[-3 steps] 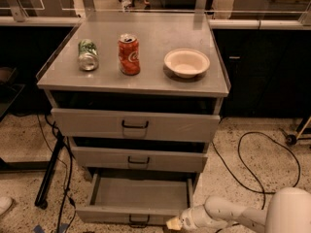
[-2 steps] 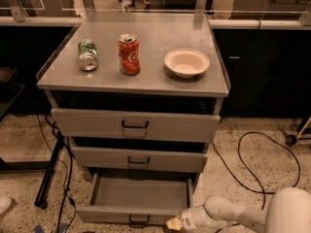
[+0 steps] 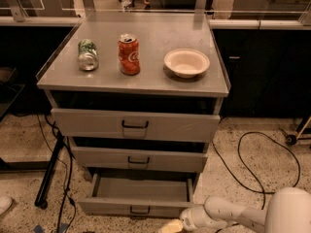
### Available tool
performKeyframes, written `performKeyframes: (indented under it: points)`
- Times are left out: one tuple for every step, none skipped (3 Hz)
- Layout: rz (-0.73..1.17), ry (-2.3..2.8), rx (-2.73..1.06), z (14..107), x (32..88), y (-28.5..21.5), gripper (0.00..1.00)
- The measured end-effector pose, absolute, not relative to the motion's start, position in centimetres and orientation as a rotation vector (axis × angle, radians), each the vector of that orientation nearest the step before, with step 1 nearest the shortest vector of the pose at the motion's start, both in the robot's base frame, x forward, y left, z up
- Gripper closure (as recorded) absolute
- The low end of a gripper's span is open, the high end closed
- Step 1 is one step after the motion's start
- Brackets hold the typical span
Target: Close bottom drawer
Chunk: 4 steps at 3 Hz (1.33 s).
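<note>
The bottom drawer (image 3: 138,208) of the grey cabinet stands pulled out, its shallow tray showing and a small black wire handle (image 3: 140,211) on its front. My gripper (image 3: 171,225) hangs low at the picture's bottom edge, just right of that handle and right at the drawer front. Its white arm (image 3: 233,215) reaches in from the lower right. Whether the gripper touches the front cannot be told.
The middle drawer (image 3: 138,159) and top drawer (image 3: 135,125) sit slightly out. On the cabinet top are a green can (image 3: 88,55) on its side, a red can (image 3: 129,55) upright and a white bowl (image 3: 186,62). A black cable (image 3: 252,164) loops over the floor at right; black legs (image 3: 51,169) stand left.
</note>
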<state>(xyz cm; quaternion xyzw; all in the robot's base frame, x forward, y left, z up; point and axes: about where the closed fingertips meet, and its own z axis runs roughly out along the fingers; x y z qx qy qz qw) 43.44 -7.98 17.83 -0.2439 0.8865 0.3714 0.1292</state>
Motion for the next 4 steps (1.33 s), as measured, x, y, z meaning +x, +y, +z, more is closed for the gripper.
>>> performKeyframes:
  points:
    - [1.08,2.577,-0.709,17.83,43.44,-7.98,0.0]
    - [1.08,2.577,-0.709,17.83,43.44,-7.98,0.18]
    - [1.08,2.577,-0.709,17.83,43.43,-7.97,0.41]
    - [1.109,2.559,-0.719,17.89,43.8,-7.77,0.64]
